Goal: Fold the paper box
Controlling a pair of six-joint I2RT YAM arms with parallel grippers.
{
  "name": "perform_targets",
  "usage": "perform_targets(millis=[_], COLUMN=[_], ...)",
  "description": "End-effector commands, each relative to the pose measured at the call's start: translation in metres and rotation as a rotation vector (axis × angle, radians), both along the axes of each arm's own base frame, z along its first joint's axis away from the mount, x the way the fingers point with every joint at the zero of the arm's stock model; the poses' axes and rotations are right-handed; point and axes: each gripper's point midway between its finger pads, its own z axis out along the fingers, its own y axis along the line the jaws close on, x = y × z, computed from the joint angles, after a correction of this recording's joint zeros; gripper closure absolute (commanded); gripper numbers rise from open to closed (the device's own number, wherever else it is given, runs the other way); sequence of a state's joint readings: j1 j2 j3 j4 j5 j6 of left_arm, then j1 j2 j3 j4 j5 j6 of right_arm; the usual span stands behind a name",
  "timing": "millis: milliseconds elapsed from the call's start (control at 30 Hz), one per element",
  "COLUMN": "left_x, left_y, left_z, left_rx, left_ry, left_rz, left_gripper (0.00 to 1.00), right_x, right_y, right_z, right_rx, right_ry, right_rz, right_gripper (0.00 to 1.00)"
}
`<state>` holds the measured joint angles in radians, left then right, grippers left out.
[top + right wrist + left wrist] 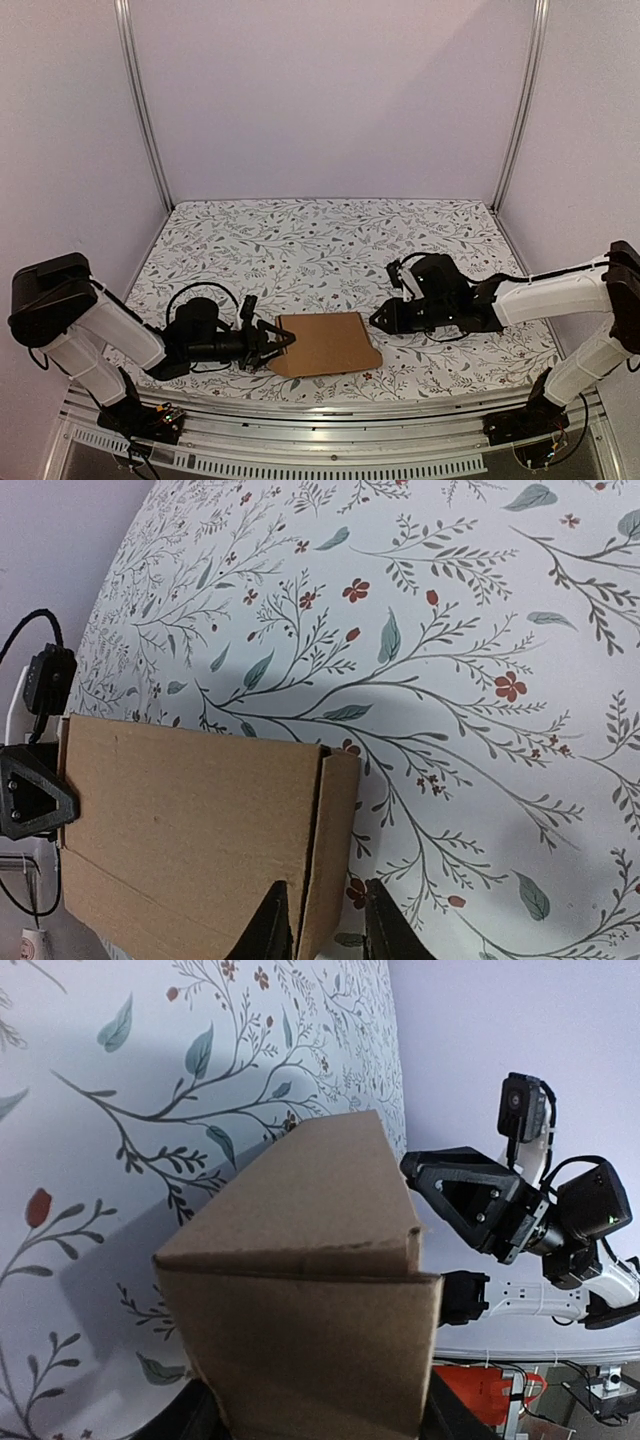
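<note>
Left gripper (280, 340) clamped on the paper box (328, 343) at its left edge. Right gripper (327, 920) at the box's right end, jaws parted just short of it, not touching. Box lies partly folded, floral table cover (300, 250) beneath it.

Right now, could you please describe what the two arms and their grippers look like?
The left arm and right arm have white casings with black joints and wrists. The left gripper and right gripper are black, with angular two-finger ends. A thin black cable loops by each wrist.
</note>
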<state>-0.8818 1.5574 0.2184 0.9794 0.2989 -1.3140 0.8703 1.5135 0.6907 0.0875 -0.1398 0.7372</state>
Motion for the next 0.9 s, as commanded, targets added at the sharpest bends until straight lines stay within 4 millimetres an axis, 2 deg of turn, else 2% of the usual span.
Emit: perform_targets(millis=[0,300,500,533,567,600,733,867], left_x=[0.005,0.016,0.014,0.013,0.012,0.01,0.002,-0.004], left_y=[-0.004,0.003,0.007,0.008,0.009,0.01,0.015,0.03], left_z=[0.011,0.038,0.058,0.06,0.063,0.065,0.08,0.098], left_rx=[-0.009,-0.084,-0.139,-0.146,-0.153,-0.159,-0.196,-0.248], left_ry=[-0.031,-0.037,-0.019,-0.016,-0.013,-0.011,-0.019,-0.036], left_rz=[-0.023,-0.033,-0.063,-0.068,-0.075,-0.083,-0.134,-0.168], left_gripper=[0.73,0.78,0.79,0.79,0.79,0.78,0.78,0.77], right_x=[-0.001,-0.01,-0.021,-0.023,-0.025,-0.027,-0.035,-0.054], right_y=[-0.01,-0.013,-0.018,-0.02,-0.02,-0.02,-0.024,-0.022], right_z=[0.031,0.1,0.134,0.142,0.147,0.152,0.169,0.187], right_rx=[-0.058,-0.045,-0.045,-0.047,-0.049,-0.046,-0.054,-0.03], right_ry=[-0.123,-0.358,-0.515,-0.549,-0.573,-0.595,-0.694,-0.822], right_rz=[0.067,0.223,0.328,0.346,0.365,0.383,0.445,0.571], right_gripper=[0.74,0.46,0.24,0.2,0.07,0.02,0.01,0.01])
